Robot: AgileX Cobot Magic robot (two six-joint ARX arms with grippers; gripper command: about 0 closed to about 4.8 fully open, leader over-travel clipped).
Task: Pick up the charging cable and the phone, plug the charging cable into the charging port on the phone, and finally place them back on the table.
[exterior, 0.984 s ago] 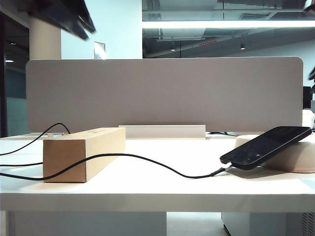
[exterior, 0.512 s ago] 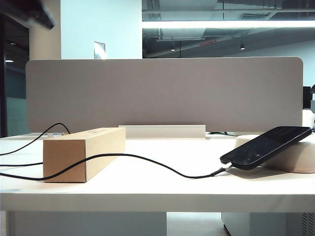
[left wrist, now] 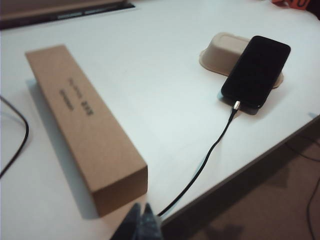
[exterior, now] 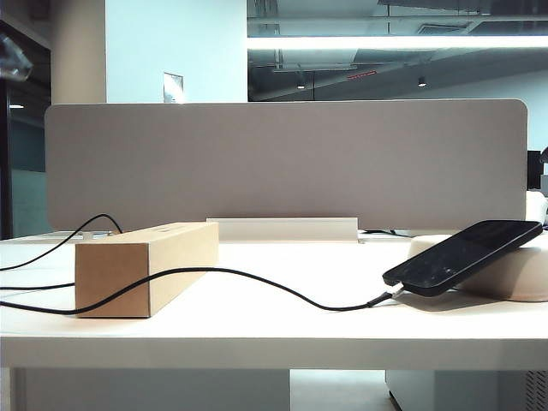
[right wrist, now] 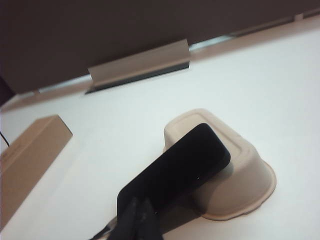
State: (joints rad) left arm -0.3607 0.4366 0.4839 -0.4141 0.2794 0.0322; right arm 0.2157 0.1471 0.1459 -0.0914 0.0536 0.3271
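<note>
Cable (left wrist: 200, 170) seated in phone (left wrist: 256, 71), propped on tray (left wrist: 220, 50). Left pincer (left wrist: 142, 224) and right pincer (right wrist: 137, 217) pressed together, empty, clear above surface (exterior: 274, 334). I'd disturb nothing.

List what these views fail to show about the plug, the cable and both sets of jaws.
- Charging port: the plug meets the phone, too small to judge seating.
- Charging cable: exterior view's left edge cuts it off.
- Left gripper and right gripper: only shut tips show; only part of the left one appears in the exterior view.
</note>
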